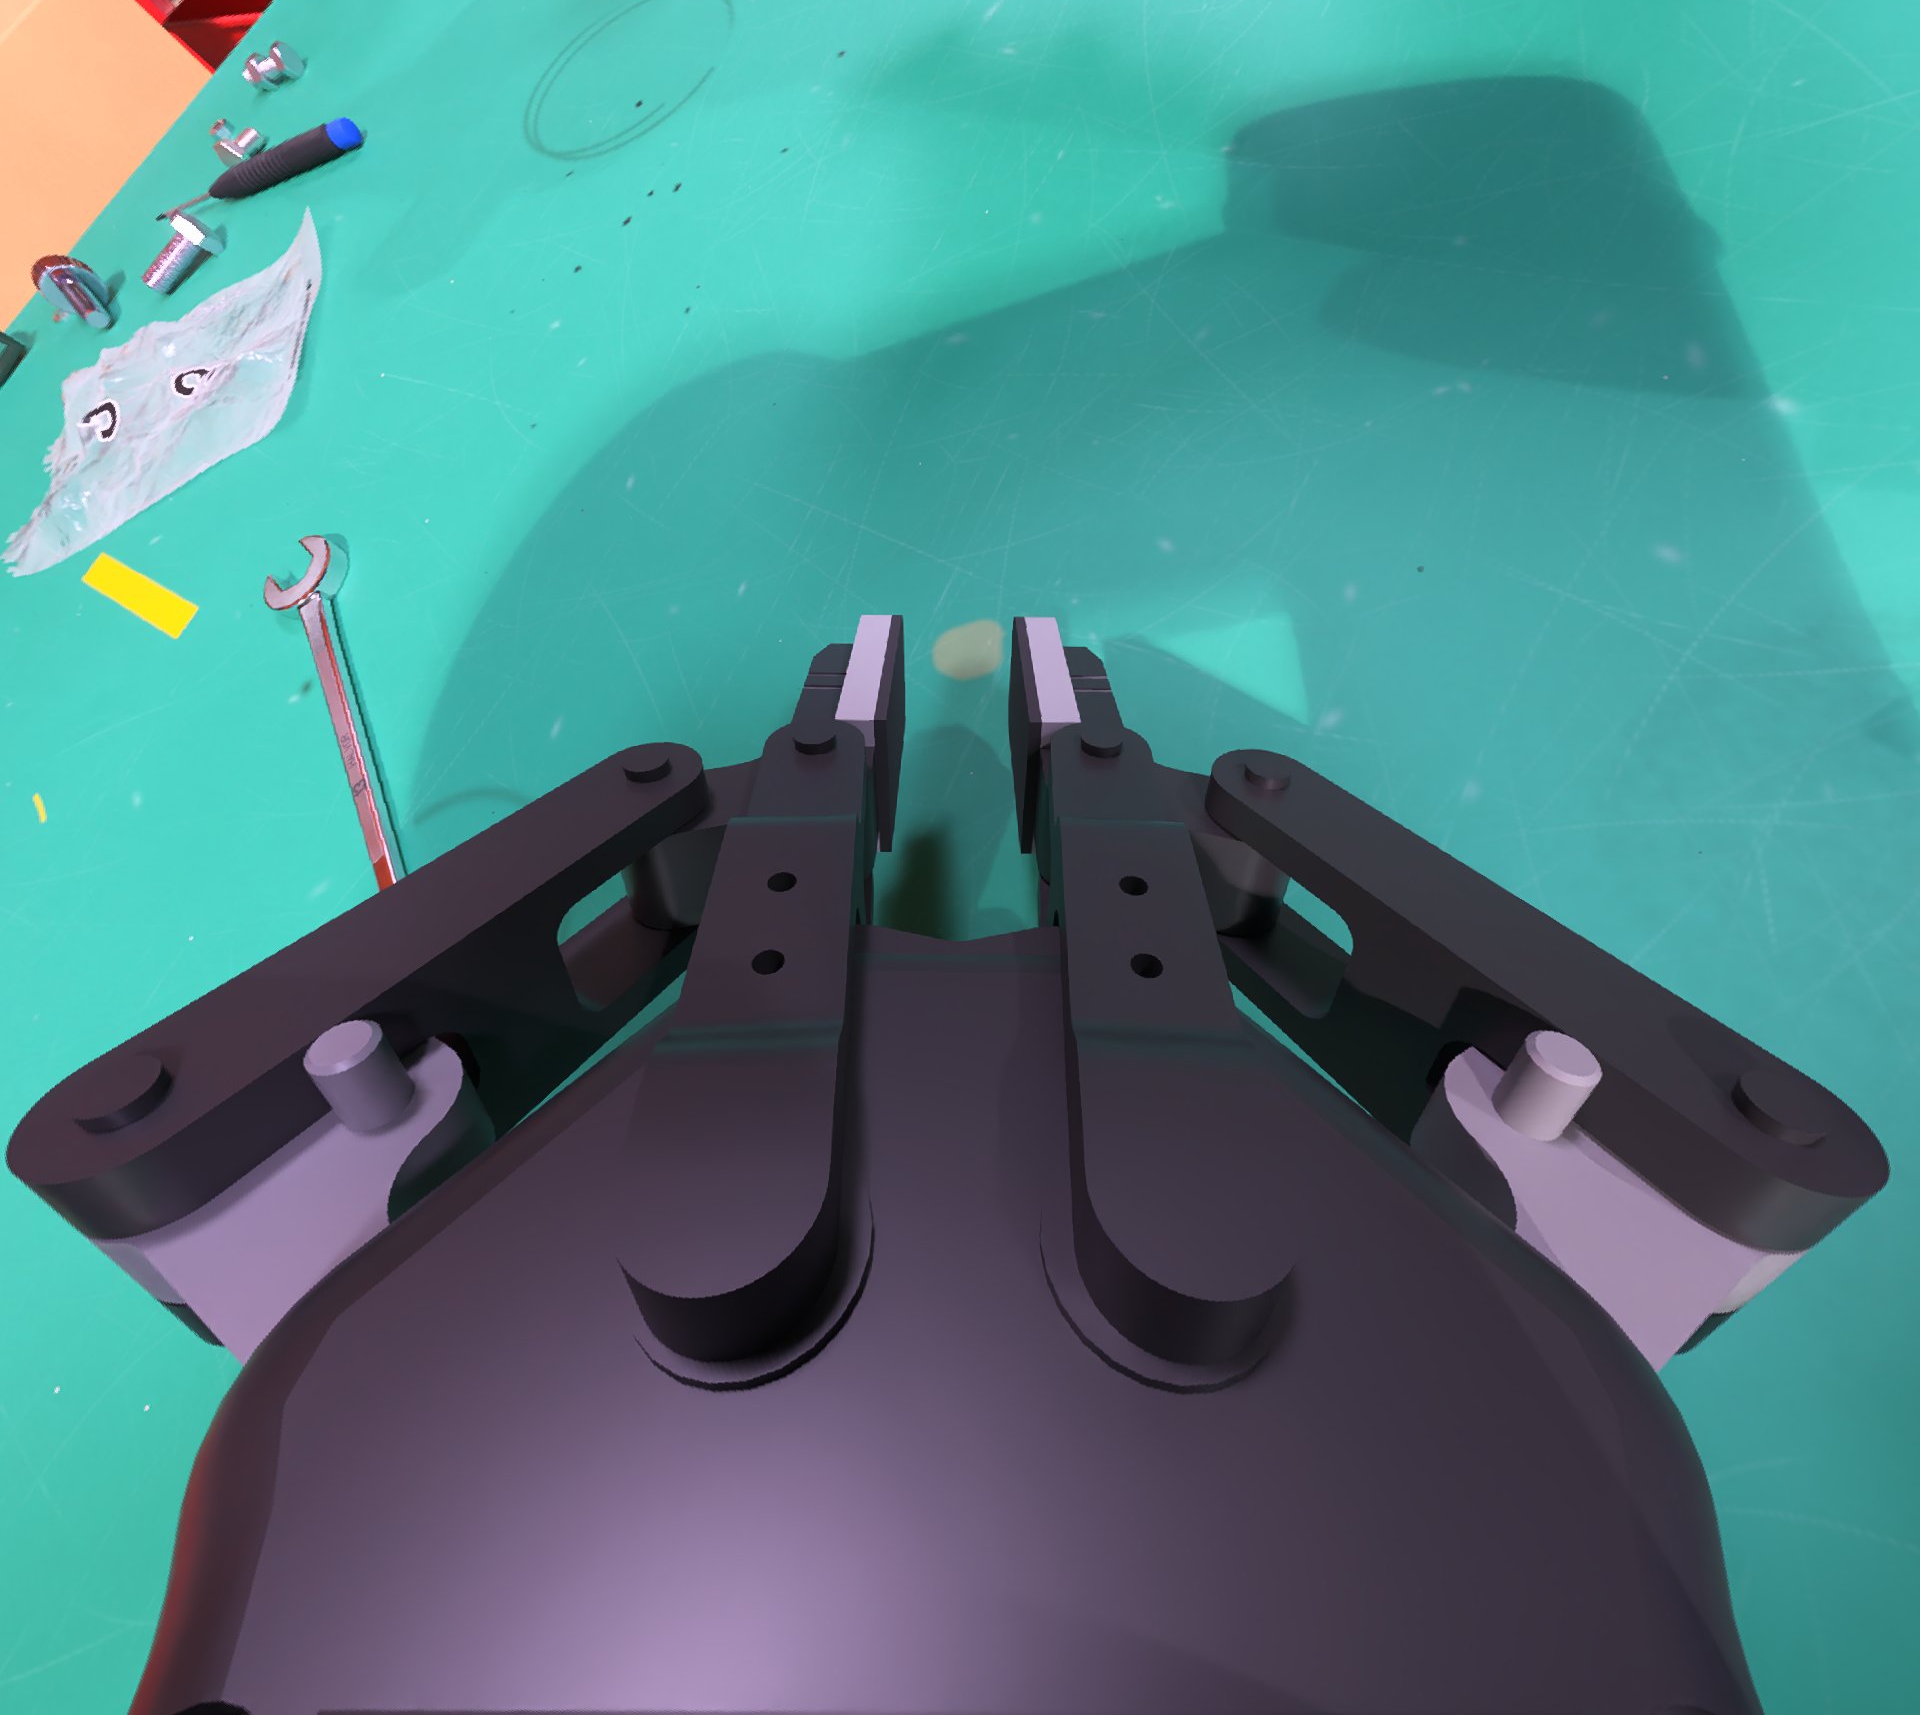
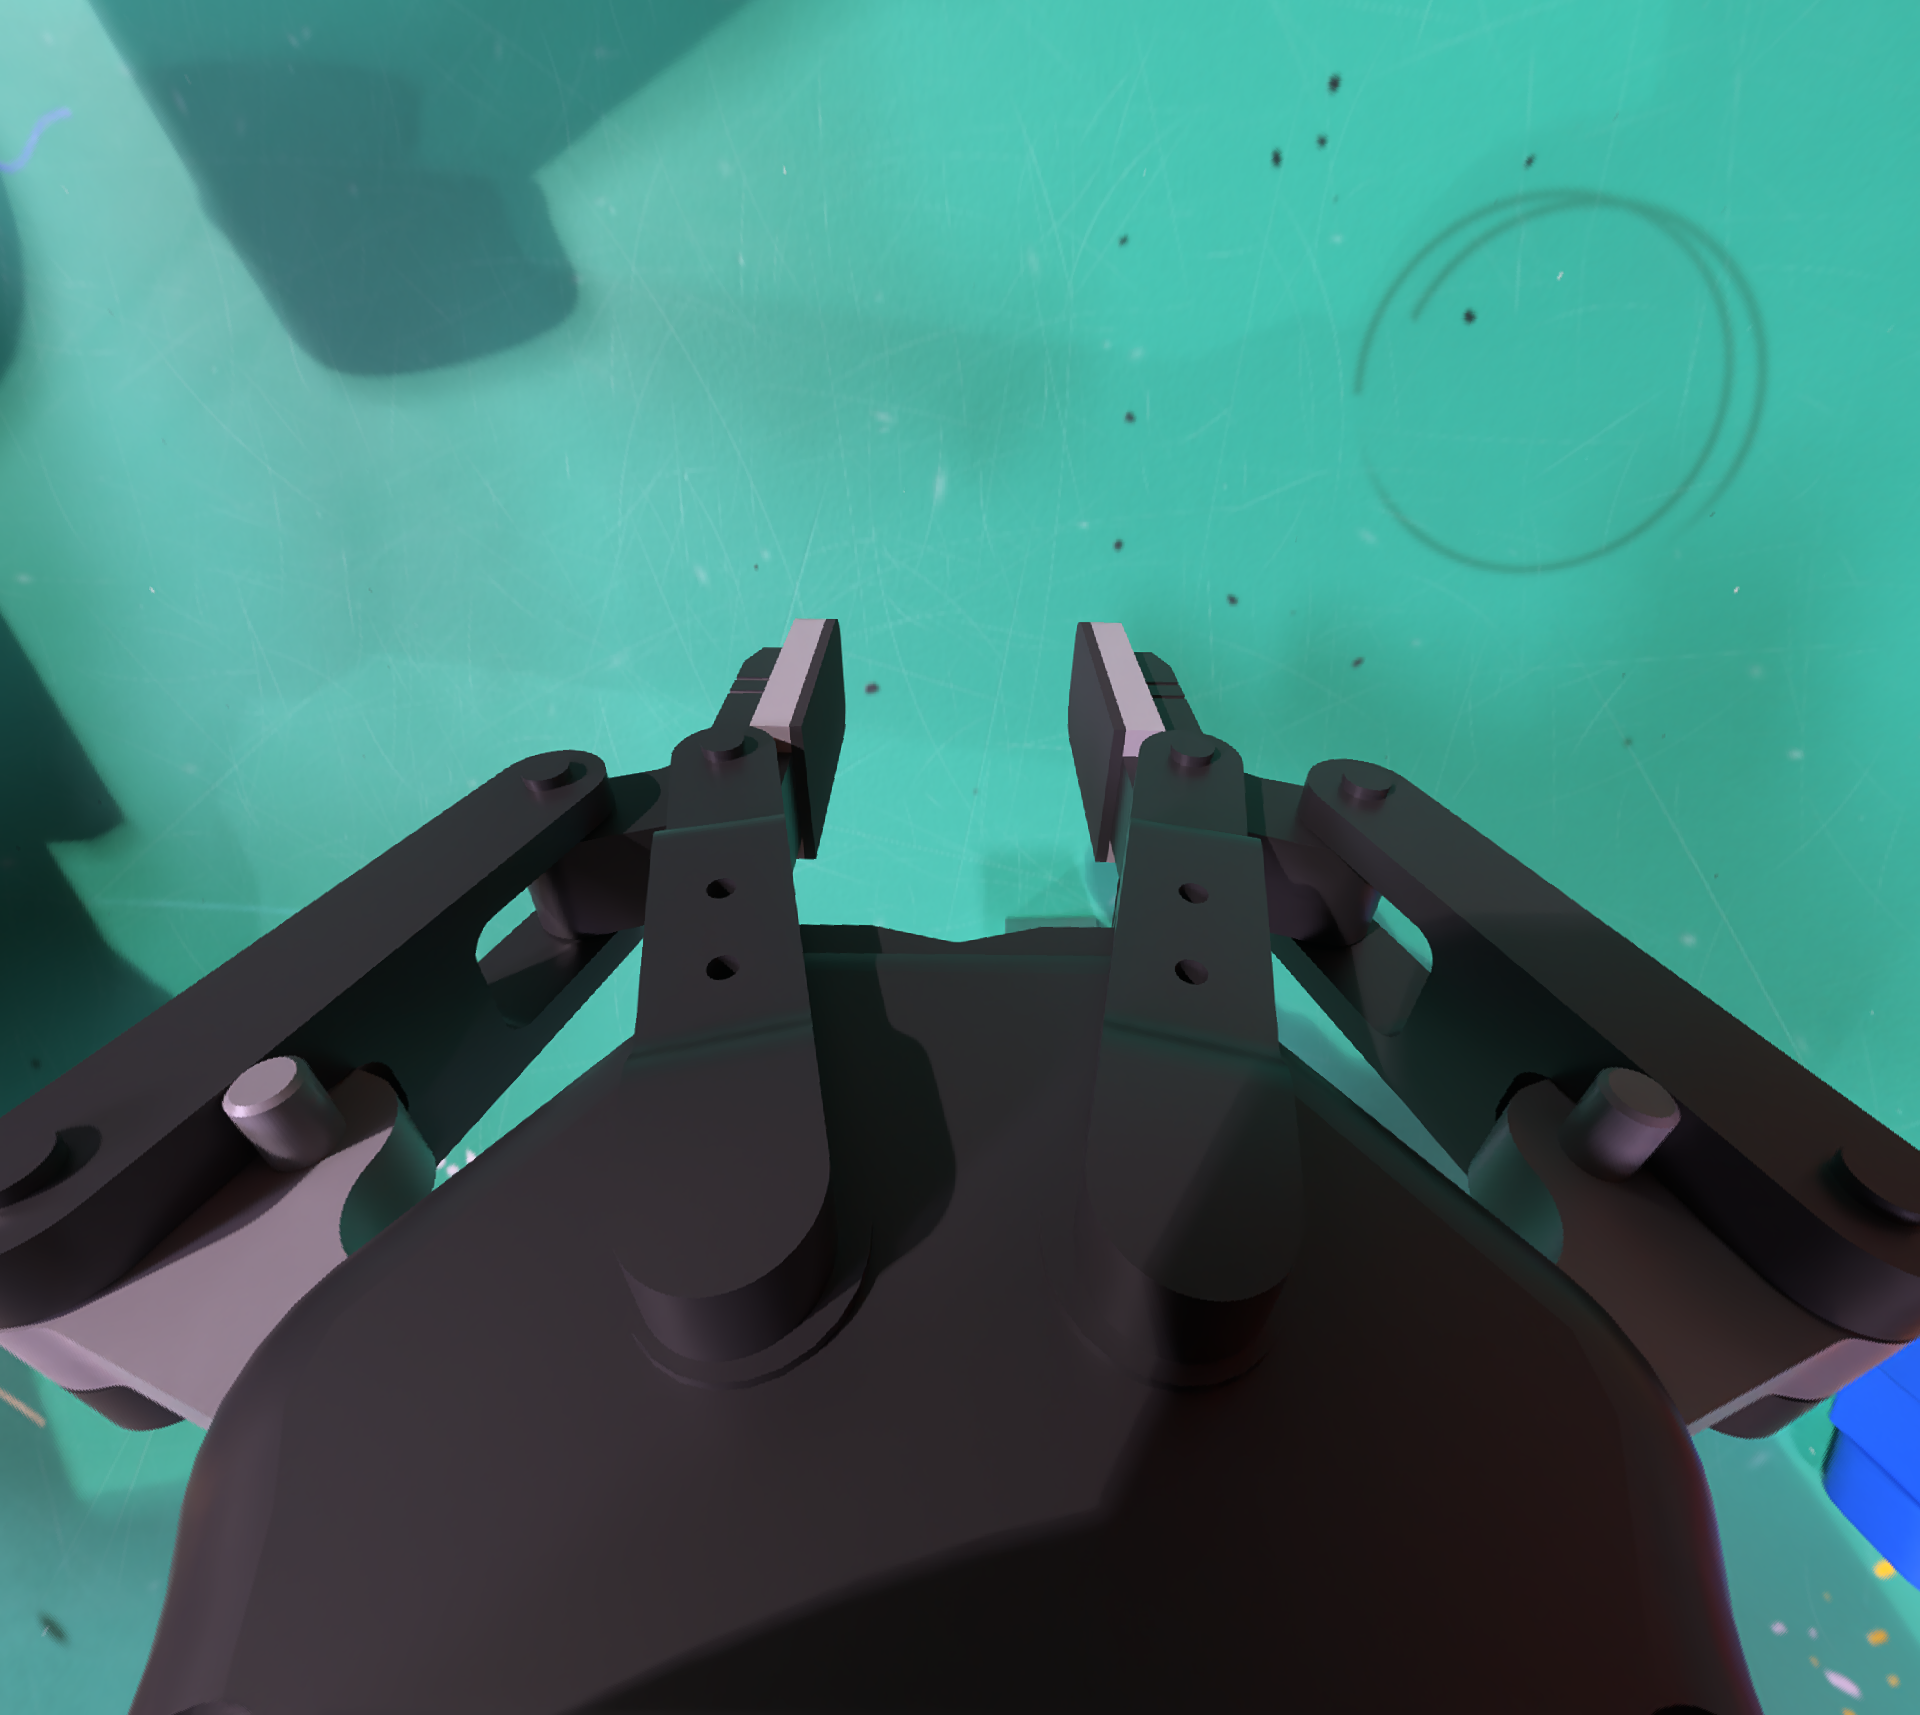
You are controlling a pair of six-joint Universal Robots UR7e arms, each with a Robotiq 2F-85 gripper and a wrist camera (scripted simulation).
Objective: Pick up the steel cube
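Hovering over the green table [image 1: 1143, 107] with the left end effector [image 1: 957, 631], released and empty, pads narrowly apart. Framed only a pale smudge [image 1: 968, 652] on the surface beyond the fingertips. Found the right end effector [image 2: 956, 637] likewise released and empty, gaping wider. Glimpsed a small grey sliver [image 2: 1049, 923] low between its fingers, just above the palm; possibly the steel cube, though cannot tell. Saw no plain cube elsewhere in either view.

Farther out on the left: a wrench [image 1: 338, 709], a crumpled plastic bag [image 1: 177, 408], bolts [image 1: 182, 252], a screwdriver [image 1: 281, 159], all well apart from the fingers. On the right: a scribbled ring [image 2: 1558, 382].

Judged as the search-and-approach step, grasp not yet made. Next, probably: locating the cube, centring parted fingers around it, descending, clenching.
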